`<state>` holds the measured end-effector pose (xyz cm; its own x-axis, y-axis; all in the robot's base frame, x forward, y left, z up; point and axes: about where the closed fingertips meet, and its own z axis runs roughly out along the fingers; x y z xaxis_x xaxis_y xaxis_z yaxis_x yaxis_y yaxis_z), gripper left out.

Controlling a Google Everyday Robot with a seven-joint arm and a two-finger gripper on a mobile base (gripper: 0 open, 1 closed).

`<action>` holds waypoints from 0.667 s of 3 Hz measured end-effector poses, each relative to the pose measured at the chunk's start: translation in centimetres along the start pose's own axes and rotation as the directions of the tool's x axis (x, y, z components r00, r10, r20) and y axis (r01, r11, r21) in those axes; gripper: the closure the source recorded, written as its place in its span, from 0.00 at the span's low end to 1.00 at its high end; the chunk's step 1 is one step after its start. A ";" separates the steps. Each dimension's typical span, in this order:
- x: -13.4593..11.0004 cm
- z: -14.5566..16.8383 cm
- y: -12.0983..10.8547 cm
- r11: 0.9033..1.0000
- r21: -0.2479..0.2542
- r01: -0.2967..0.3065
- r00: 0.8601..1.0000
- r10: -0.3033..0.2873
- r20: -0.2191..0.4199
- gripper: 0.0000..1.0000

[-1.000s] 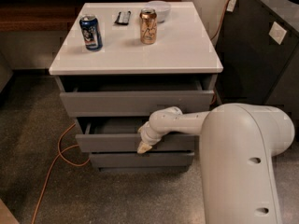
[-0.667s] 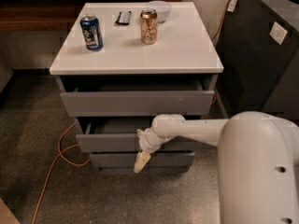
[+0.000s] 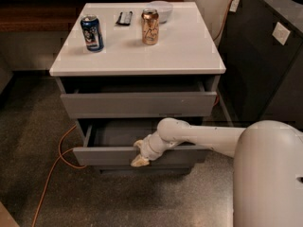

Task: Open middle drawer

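The grey cabinet [image 3: 137,56] has three drawers. The middle drawer [image 3: 104,156] is pulled out toward me, and its shallow grey inside [image 3: 118,135] shows behind the flat front panel. My gripper [image 3: 140,155] sits at the top edge of that front panel, a little right of its middle, at the end of my white arm [image 3: 199,135] reaching in from the right. The uppermost drawer [image 3: 137,104] stands slightly out, with a dark gap under the white top. The lowest drawer [image 3: 142,170] is mostly hidden under the middle one.
On the white top stand a blue can [image 3: 92,32], a gold can [image 3: 150,27], a small dark object [image 3: 124,18] and a white bowl [image 3: 161,8]. An orange cable [image 3: 59,160] lies on the floor at left. A dark cabinet [image 3: 265,56] stands at right.
The middle drawer's front has come a little further out toward me. My gripper came out toward me too, and is at about the same height as before.
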<state>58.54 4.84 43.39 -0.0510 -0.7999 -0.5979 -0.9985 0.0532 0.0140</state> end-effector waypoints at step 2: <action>-0.5 -0.7 0.0 1.000 0.000 0.000 1.000 0.000 0.000 1.00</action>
<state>58.53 4.84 44.30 -0.0511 -0.7999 -0.5980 -0.9985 0.0531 0.0143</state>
